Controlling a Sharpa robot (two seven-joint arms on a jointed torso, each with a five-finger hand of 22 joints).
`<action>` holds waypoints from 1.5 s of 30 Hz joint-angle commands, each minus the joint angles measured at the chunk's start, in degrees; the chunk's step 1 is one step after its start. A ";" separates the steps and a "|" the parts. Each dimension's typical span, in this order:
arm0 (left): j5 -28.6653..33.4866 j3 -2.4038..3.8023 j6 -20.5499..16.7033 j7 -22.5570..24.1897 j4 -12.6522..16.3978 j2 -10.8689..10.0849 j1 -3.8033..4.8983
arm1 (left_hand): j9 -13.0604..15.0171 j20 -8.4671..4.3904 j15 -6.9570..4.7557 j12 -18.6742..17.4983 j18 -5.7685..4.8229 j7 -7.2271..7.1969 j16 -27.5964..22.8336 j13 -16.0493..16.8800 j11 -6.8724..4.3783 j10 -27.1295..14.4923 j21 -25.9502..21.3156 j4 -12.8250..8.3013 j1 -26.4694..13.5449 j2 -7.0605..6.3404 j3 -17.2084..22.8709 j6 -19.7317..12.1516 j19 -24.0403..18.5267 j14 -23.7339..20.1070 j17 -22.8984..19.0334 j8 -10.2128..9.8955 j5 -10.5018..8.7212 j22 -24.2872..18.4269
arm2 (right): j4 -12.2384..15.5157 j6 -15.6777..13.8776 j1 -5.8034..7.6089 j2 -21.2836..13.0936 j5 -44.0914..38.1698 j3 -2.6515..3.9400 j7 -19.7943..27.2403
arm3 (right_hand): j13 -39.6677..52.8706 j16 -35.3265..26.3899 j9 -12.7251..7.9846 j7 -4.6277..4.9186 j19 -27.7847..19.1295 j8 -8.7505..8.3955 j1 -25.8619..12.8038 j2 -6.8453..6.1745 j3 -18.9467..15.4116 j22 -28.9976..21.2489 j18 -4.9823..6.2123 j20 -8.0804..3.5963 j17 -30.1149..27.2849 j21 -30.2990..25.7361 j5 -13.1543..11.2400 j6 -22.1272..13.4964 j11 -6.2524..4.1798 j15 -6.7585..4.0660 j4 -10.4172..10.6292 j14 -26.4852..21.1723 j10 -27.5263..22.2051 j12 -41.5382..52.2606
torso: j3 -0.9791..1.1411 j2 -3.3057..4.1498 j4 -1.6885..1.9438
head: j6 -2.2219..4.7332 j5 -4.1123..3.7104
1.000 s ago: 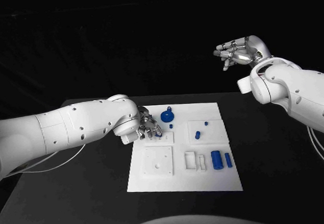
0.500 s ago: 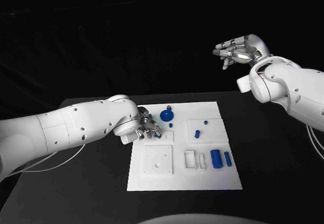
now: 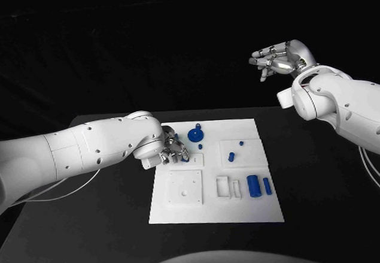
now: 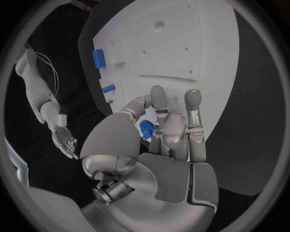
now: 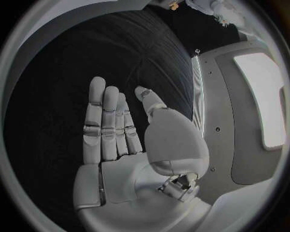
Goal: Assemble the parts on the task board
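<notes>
Left hand (image 3: 169, 152) is low over the left edge of the board (image 3: 247, 215), fingers curled down onto the small raised block (image 3: 195, 161) near the board's upper left. In the left wrist view the hand (image 4: 166, 128) pinches a small blue part (image 4: 146, 129) between thumb and fingers, just above the board (image 4: 199, 43).

Right hand (image 3: 279, 61) is raised well above and behind the table (image 3: 333, 207), far from the board. The right wrist view shows this hand (image 5: 130, 145) with palm flat, fingers straight and side by side, thumb apart, nothing in it.

On the board, outward from the left hand: a round blue part with a tab (image 3: 195, 136) lies near the top edge, just beside the left hand. A small blue peg (image 3: 241, 144) and a short blue piece (image 3: 232, 158) sit on the raised plate (image 3: 252, 157) at upper right. A square plate (image 3: 185, 189) lies at lower left, with narrow white frames (image 3: 223, 188) beside it. A blue cylinder (image 3: 254, 187) and a slimmer blue bar (image 3: 268, 188) lie side by side near the right edge.
</notes>
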 commanded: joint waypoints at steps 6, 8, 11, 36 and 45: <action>-0.19 0.02 1.39 -0.29 -0.21 0.35 -0.08 | 21.92 -0.06 0.06 0.29 0.20 -6.22 0.34 -0.21 -0.30 2.85 -0.39 0.20 0.28 1.02 0.01 10.98 0.37 0.24 -0.04 0.22 -0.60 0.73 | 0.05 0.87 0.02 0.18 -0.88 0.03 0.17 | -0.08 -0.16 0.06 0.31 -0.25 0.34 -0.44 -0.05 0.32 0.06 0.15 -0.03 -0.05 -0.19 0.40 0.10 0.08 -0.08 0.07 -0.49 -0.36 -0.23 | -0.04 0.00 -0.01 | -0.12 0.01; -0.19 0.02 1.43 -0.39 -0.34 0.40 -0.08 | 21.92 -0.06 0.06 0.29 0.20 -6.22 0.34 -0.21 -0.30 2.85 -0.39 0.20 0.28 1.02 0.01 10.98 0.37 0.24 -0.04 0.22 -0.60 0.73 | 0.05 0.92 0.02 0.17 -1.03 0.03 0.13 | -0.19 -0.14 0.05 0.31 -0.25 0.34 -0.41 -0.05 0.48 0.09 0.16 -0.03 -0.09 -0.21 0.42 0.10 0.08 -0.09 -0.02 -0.52 -0.38 -0.21 | -0.03 0.01 0.02 | -0.13 0.00; -0.19 0.02 1.70 -0.52 -0.66 0.53 -0.08 | 22.16 -0.06 0.06 0.31 0.18 -6.21 0.34 -0.33 -0.29 2.85 -0.44 0.26 0.32 1.02 -0.03 10.97 0.38 0.22 -0.06 0.21 -0.43 0.74 | 0.00 1.01 0.02 0.17 -1.51 0.03 0.06 | -0.43 -0.18 0.03 0.38 -0.39 0.34 0.15 0.07 1.59 0.23 0.17 -0.06 -0.14 -0.21 0.05 0.19 0.11 -0.10 -0.69 -0.70 -0.50 -0.41 | -0.01 0.01 0.05 | -0.21 -0.02; -0.12 0.04 4.69 -0.45 -1.99 2.10 -0.05 | 23.69 0.15 0.20 1.52 0.16 -6.54 0.82 -2.06 -0.36 2.87 -0.65 0.44 0.24 1.52 -0.76 12.09 0.45 0.32 0.91 0.21 -1.66 0.80 | 0.40 2.02 0.01 0.18 -3.51 0.03 -0.75 | -1.12 -0.11 0.00 0.47 -1.04 0.34 -0.54 -0.23 5.00 1.84 0.27 -0.03 -0.28 -0.15 0.55 0.31 0.15 -0.06 -2.93 -1.17 -0.71 -0.59 | 0.02 0.02 0.00 | -0.75 -0.03; -0.12 0.05 4.75 -0.33 -2.00 2.09 -0.05 | 24.12 0.31 0.25 2.03 0.22 -6.68 1.10 -2.54 -0.41 2.86 -0.65 1.15 0.12 2.17 -1.14 12.57 0.51 0.43 1.39 0.26 -3.54 0.81 | 0.32 2.16 0.01 0.21 -3.79 0.03 -0.89 | -1.37 -0.07 -0.02 0.50 -1.20 0.33 -0.71 -0.26 5.70 2.54 0.32 -0.03 -0.31 -0.13 0.98 0.34 0.15 -0.07 -3.52 -1.24 -0.64 -0.75 | 0.05 0.04 0.05 | -0.76 -0.09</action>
